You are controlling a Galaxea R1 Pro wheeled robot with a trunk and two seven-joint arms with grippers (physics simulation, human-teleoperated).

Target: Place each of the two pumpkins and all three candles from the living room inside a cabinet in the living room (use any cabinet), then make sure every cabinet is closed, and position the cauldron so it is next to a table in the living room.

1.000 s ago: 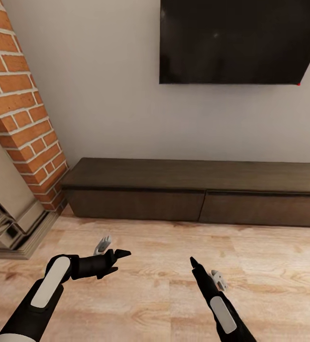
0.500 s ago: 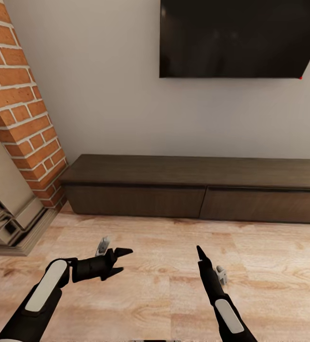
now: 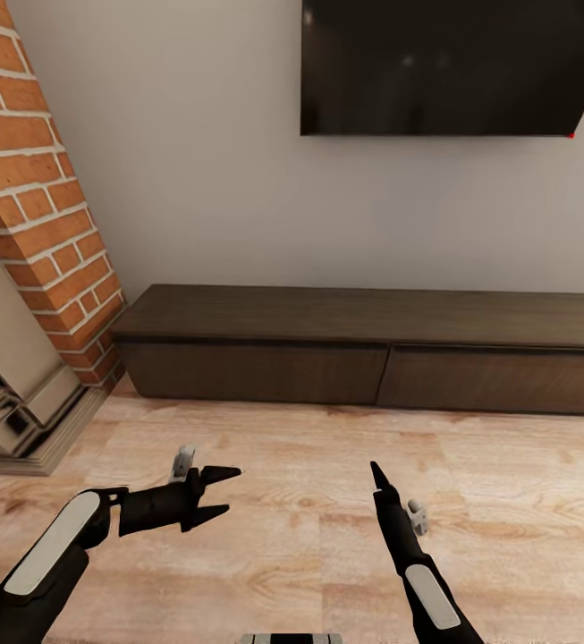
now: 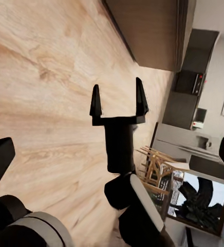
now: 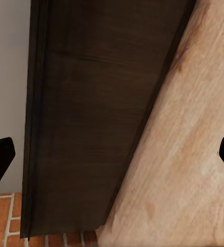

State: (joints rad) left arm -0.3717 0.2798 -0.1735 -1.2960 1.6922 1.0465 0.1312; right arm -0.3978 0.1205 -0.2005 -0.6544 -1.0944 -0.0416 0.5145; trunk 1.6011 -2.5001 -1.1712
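The cabinet (image 3: 372, 353) stands closed against the wall ahead, below a dark TV (image 3: 452, 67), brick fireplace (image 3: 32, 188) at its left; left gripper (image 3: 217, 492) and right gripper (image 4: 118, 101) hang spread, holding nothing, above the plank floor (image 3: 309, 537)

Open floor (image 3: 327, 501) ahead to shut cabinet (image 3: 363, 349); fireplace (image 3: 32, 233) left.

Cabinet (image 3: 363, 353): long, low, dark-brown wood, flat handleless fronts, all shut. Stands on the light plank floor (image 3: 309, 501) against the wall, left end beside the brick fireplace (image 3: 37, 197).
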